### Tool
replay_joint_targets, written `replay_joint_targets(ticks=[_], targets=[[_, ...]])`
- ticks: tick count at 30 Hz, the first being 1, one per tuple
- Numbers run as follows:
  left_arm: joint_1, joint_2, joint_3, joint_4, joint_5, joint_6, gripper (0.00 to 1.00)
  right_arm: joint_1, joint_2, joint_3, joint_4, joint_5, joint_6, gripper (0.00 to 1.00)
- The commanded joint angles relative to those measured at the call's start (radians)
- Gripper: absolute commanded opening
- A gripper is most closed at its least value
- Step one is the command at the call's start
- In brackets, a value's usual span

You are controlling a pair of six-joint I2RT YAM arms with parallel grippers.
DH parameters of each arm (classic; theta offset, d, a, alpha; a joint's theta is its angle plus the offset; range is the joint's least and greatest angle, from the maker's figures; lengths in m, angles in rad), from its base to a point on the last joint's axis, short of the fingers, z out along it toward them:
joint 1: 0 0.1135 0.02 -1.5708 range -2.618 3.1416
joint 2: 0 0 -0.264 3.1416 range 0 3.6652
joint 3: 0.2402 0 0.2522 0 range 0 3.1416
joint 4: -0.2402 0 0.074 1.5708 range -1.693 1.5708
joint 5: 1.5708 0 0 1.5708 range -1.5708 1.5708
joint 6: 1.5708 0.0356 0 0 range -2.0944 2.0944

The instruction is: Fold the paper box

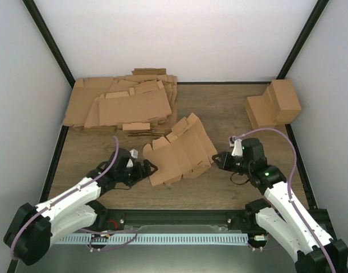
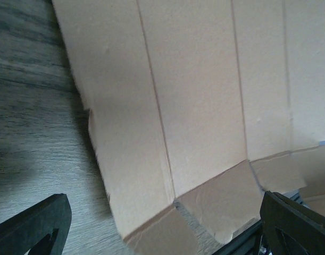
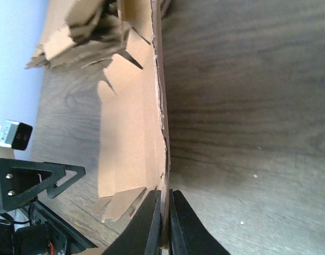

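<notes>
The paper box (image 1: pixel 179 151) is a brown die-cut sheet, partly bent up, lying mid-table. My right gripper (image 1: pixel 216 158) is shut on its right edge; in the right wrist view the fingers (image 3: pixel 151 223) pinch the upright cardboard wall (image 3: pixel 131 133) between them. My left gripper (image 1: pixel 148 169) is open at the box's lower left corner. In the left wrist view its fingers (image 2: pixel 34 226) are spread wide, with the creased panels (image 2: pixel 205 106) and bottom flaps filling the space ahead. I cannot tell whether they touch the cardboard.
A thick heap of flat brown cardboard sheets (image 1: pixel 122 105) lies at the back left. Finished brown boxes (image 1: pixel 274 105) stand at the back right. The wooden table (image 1: pixel 219 114) is ringed by white walls and black frame posts.
</notes>
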Motion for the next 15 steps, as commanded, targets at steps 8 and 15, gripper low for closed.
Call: replay_joint_targets(ticks=[8, 15], targets=[[0.002, 0.129, -0.064, 0.153, 0.043, -0.029, 1.0, 0.005, -0.01, -0.097, -0.039, 0.025, 0.057, 0.58], [0.002, 0.148, -0.059, 0.125, 0.015, -0.013, 1.0, 0.006, 0.059, -0.076, -0.042, 0.07, 0.07, 1.0]])
